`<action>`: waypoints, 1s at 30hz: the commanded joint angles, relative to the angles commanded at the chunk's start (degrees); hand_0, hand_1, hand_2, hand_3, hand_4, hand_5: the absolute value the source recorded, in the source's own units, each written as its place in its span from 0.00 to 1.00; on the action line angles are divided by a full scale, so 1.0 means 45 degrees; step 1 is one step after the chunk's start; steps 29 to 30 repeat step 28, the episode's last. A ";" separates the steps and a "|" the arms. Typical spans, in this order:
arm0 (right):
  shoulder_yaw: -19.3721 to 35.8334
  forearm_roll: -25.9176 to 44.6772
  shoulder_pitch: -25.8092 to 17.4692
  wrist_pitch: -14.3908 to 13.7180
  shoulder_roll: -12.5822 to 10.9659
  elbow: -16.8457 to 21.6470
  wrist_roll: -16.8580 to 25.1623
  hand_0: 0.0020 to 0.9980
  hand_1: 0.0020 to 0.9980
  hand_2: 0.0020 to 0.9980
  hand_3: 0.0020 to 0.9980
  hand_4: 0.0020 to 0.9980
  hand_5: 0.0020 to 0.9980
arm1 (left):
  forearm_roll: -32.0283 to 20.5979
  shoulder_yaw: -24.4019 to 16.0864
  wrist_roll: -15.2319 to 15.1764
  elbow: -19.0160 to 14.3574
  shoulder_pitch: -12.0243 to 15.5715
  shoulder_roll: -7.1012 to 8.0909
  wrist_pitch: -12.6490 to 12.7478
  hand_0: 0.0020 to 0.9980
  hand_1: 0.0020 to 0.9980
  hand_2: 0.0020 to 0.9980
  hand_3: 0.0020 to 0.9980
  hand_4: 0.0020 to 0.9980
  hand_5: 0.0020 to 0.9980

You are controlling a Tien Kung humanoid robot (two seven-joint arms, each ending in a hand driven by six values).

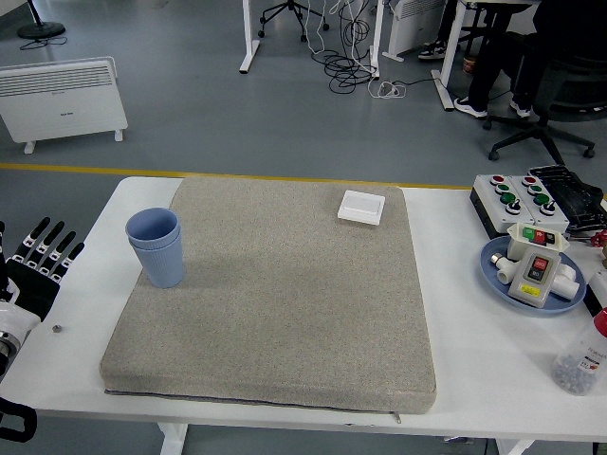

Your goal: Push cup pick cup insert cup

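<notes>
The left hand (38, 265) hovers at the table's (455, 284) left edge, fingers straight and spread, holding nothing, well apart from the cups (156, 246). The 2 blue cups stand nested and upright on the mat (285, 294) near its left edge, so the task looks finished; the hand should clear away without brushing them. Its palm is in view, and the right hand is unseen.

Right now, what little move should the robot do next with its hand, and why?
Probably draw the left hand away to rest. One blue cup already sits nested inside the other blue cup on the grey mat, so the inserting looks done. The hand is open, holds nothing, and hangs at the table's left edge, apart from the cups.
</notes>
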 joint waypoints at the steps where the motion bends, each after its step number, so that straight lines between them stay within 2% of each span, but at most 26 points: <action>1: 0.0005 -0.0009 0.0005 0.0000 0.0001 0.0000 -0.0003 0.75 0.61 0.58 0.58 0.11 0.57 | 0.0012 0.0001 0.0003 0.0012 -0.0001 -0.0003 -0.0008 0.74 0.75 0.71 0.64 0.67 1.00; 30: -0.0007 0.0063 -0.0080 -0.0005 0.0036 0.0000 -0.0001 0.75 0.61 0.58 0.58 0.11 0.57 | -0.0129 0.0068 0.0047 0.0244 0.0134 0.0015 -0.0089 0.76 0.74 0.70 0.64 0.68 1.00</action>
